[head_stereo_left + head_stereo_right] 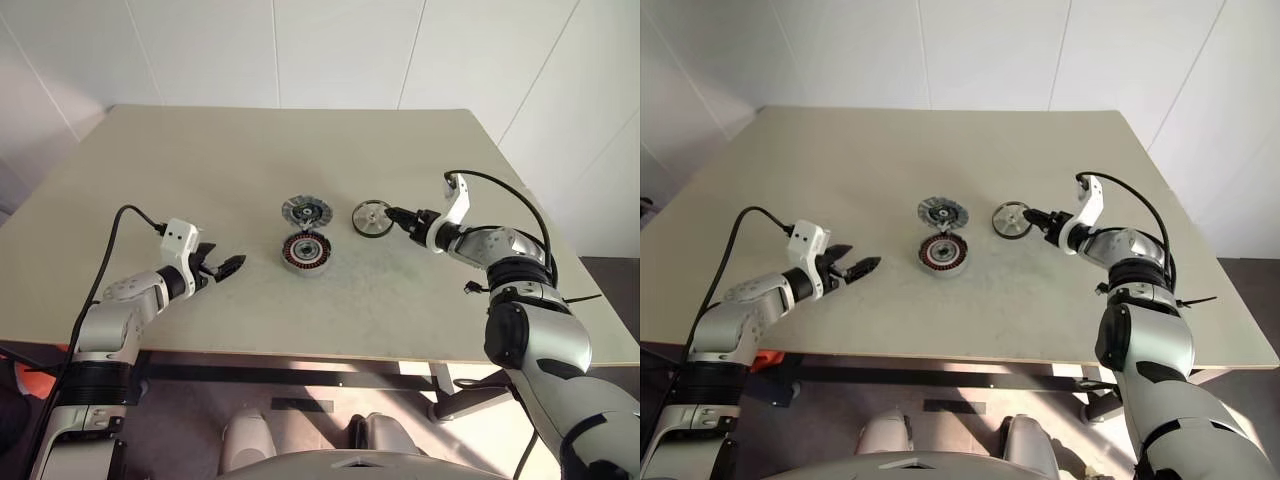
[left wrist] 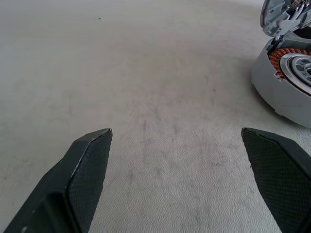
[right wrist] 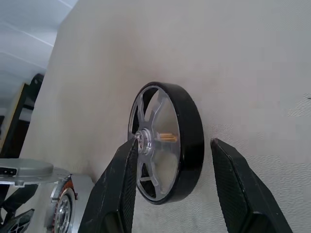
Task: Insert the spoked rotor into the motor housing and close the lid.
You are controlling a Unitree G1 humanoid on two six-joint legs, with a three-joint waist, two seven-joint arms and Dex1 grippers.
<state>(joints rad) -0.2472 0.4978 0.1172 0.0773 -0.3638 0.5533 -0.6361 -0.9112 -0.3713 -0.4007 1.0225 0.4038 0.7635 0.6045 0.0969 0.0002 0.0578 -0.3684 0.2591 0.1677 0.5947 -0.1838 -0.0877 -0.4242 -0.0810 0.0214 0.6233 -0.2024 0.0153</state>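
The spoked rotor (image 1: 371, 218), silver with a dark rim, is right of the table's centre, its face turned up towards me. My right gripper (image 1: 396, 214) reaches it from the right. In the right wrist view the rotor (image 3: 167, 160) sits between the gripper's (image 3: 172, 141) two fingers, one on the hub face, the other at the rim's back. The motor housing (image 1: 305, 251) with copper-red windings rests at the centre. The grey ribbed lid (image 1: 305, 211) lies just behind it. My left gripper (image 1: 228, 266) hangs open left of the housing (image 2: 286, 82), with nothing between its fingers.
The beige table (image 1: 200, 160) stretches wide to the back and left. Its front edge runs just under both arms, and its right edge passes close beside my right arm. White walls stand behind it.
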